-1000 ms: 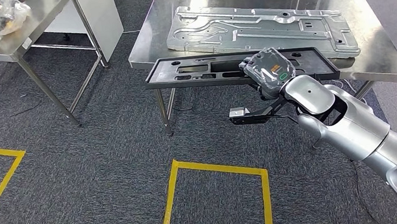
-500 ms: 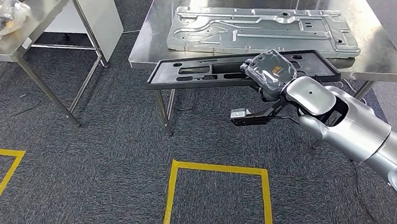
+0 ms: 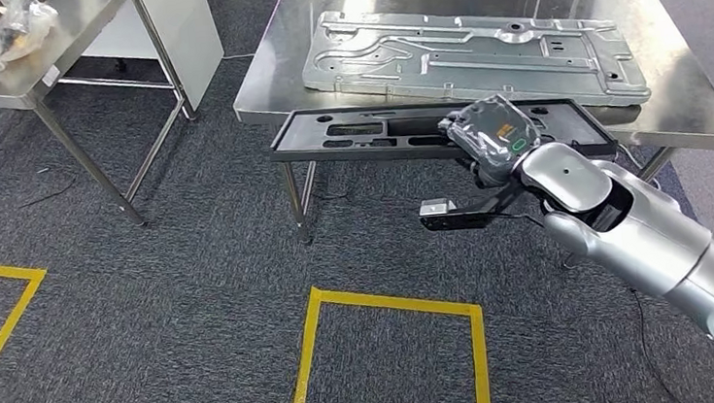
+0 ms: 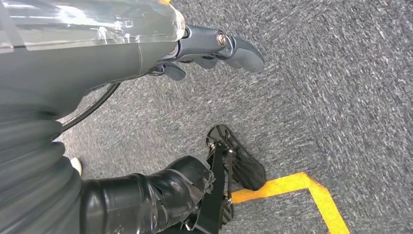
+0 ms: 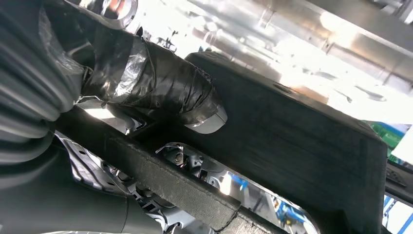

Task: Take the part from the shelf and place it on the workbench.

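The part is a long black frame (image 3: 376, 132) with cut-outs. It lies level along the front edge of the steel workbench (image 3: 696, 104), and whether it touches the bench top I cannot tell. My right hand (image 3: 491, 136) grips it just right of its middle. In the right wrist view the taped thumb (image 5: 160, 87) presses on the black frame (image 5: 302, 141). My left hand (image 4: 204, 46) hangs over the carpet with its fingers loosely extended and nothing in them.
A large silver stamped plate (image 3: 476, 50) covers most of the workbench behind the frame. A second steel table (image 3: 30, 74) with a plastic bag (image 3: 16, 31) stands at the far left, beside a white cabinet (image 3: 177, 27). Yellow tape lines (image 3: 382, 307) mark the carpet.
My right hand and the black frame have edged slightly to the right along the workbench's front edge. The whole view is otherwise much the same.
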